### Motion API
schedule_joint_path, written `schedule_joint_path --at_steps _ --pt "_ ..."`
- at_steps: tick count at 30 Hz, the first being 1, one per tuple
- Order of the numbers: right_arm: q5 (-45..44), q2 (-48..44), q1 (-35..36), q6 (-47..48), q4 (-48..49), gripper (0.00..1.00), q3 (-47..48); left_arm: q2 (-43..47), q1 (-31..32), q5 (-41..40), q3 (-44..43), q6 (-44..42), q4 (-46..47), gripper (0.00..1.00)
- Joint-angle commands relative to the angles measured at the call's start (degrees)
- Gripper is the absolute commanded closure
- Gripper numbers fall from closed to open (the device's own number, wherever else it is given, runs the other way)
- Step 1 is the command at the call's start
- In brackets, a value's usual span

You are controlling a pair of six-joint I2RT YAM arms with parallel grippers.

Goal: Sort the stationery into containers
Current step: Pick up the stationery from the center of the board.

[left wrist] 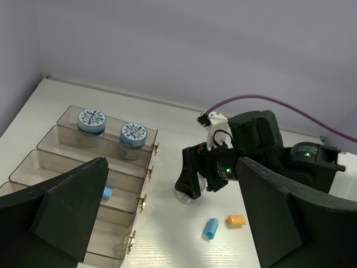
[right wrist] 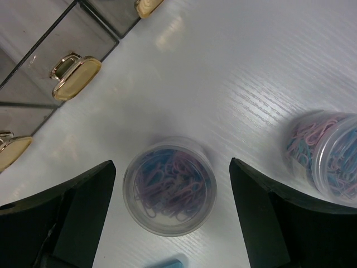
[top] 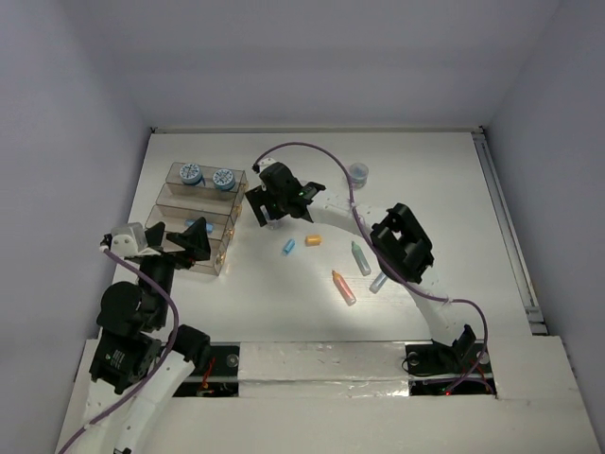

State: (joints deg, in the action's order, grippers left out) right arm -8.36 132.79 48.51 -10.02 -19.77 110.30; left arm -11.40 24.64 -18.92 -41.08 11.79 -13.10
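Stationery jar [right wrist: 169, 186] stands untouched within the wide-open right gripper [right wrist: 170, 166]; the left gripper [left wrist: 172, 163] gapes empty.

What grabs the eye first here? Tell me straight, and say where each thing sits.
The right gripper stands out first: it is open and hangs over a clear jar of paper clips, just beside the trays. Next come the two blue-topped jars standing in the far tray. Several loose pens lie scattered on the white table near the middle.
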Motion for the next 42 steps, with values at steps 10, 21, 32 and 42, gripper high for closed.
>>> schedule_joint_path --at_steps 10,21,32,42 --pt "0.9 -0.2 0.6 1.6 -0.7 0.4 1.6 -2.3 -1.4 0.1 0.3 -1.2 3.3 0.01" --pt "2.4 -6.1 0.6 2.0 0.7 0.58 7.4 -0.6 -1.4 -0.2 0.3 -1.2 3.5 0.01" --pt "15.7 2.3 0.6 -3.9 9.8 0.59 22.9 0.1 0.3 -1.7 0.3 -1.2 3.4 0.01" --pt "20.1 11.3 0.6 -8.3 16.5 0.6 32.6 0.7 1.4 -2.3 0.3 -1.1 3.4 0.01"
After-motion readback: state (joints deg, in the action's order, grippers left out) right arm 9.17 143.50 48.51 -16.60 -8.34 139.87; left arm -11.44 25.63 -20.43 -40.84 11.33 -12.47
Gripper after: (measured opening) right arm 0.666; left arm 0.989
